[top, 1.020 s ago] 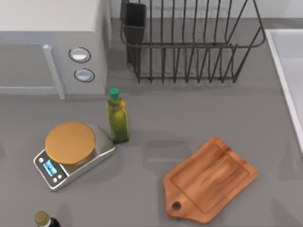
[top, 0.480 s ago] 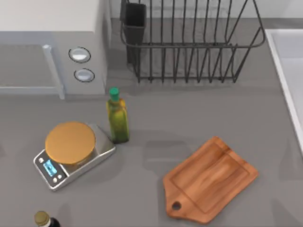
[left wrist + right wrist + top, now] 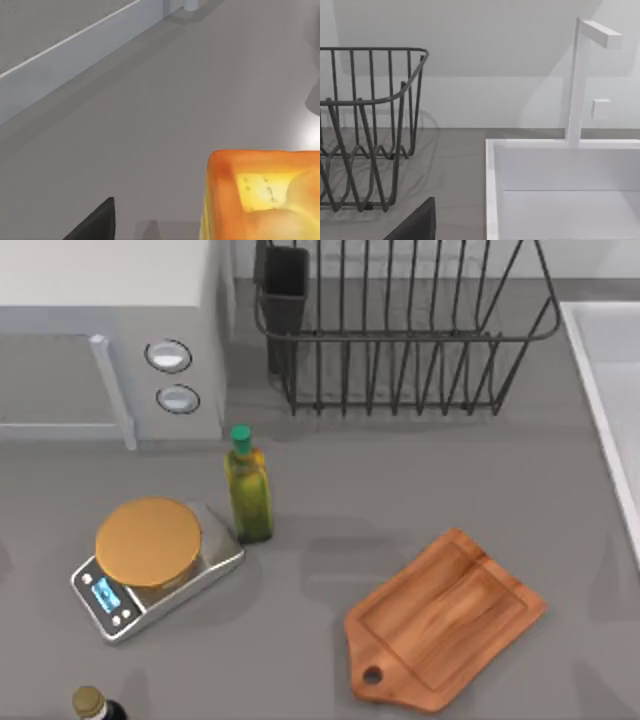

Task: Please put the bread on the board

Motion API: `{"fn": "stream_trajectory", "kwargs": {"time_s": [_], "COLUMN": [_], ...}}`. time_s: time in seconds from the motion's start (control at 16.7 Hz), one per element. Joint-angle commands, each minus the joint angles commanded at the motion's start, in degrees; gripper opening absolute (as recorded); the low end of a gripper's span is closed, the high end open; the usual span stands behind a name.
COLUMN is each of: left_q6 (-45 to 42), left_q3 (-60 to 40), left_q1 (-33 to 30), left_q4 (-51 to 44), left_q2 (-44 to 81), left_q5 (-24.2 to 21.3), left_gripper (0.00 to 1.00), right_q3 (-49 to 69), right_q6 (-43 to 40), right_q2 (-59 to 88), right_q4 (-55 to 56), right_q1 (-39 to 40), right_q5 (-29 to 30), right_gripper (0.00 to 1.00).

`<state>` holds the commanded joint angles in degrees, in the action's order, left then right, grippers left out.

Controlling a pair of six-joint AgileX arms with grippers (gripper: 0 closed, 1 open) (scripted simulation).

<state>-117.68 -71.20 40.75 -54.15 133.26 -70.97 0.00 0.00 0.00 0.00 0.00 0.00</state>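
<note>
While the grey counter spreads under the overhead camera, one microwave stands at its far left, one wire dish rack beside it and one white sink at the right edge. One board lies bare at right of centre, its handle toward the near edge. One scale carries a round tan disc; of two bottles, a green-capped one stands just beside the scale and a dark one at the near left edge. One bread, orange and toasted, appears close up in the left wrist view above the counter, beside a dark finger of the left claw; whether that claw grips it cannot be told. The right wrist view adds a tap over the sink.
</note>
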Motion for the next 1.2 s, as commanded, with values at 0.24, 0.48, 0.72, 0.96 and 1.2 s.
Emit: {"fn": "stream_trajectory", "kwargs": {"time_s": [0.24,0.48,0.72,0.96,1.2], "left_q6": [2.56,2.59,2.59,2.59,2.59], "left_q3": [2.99,3.04,3.04,3.04,3.04], "left_q1": [-0.77,-0.77,-0.77,-0.77,-0.77], "left_q4": [5.23,5.31,5.31,5.31,5.31], "left_q2": [-0.12,-0.12,-0.12,-0.12,-0.12], "left_q5": [-0.35,-0.36,-0.36,-0.36,-0.36], "left_gripper": [1.00,1.00,0.70,0.40,0.10], "right_q3": [0.00,0.00,0.00,0.00,0.00], "right_q6": [0.00,0.00,0.00,0.00,0.00], "right_q2": [0.00,0.00,0.00,0.00,0.00], "right_q4": [0.00,0.00,0.00,0.00,0.00], "right_q1": [0.00,0.00,0.00,0.00,0.00], "right_q5": [0.00,0.00,0.00,0.00,0.00], "right_gripper": [1.00,1.00,1.00,1.00,1.00]}}
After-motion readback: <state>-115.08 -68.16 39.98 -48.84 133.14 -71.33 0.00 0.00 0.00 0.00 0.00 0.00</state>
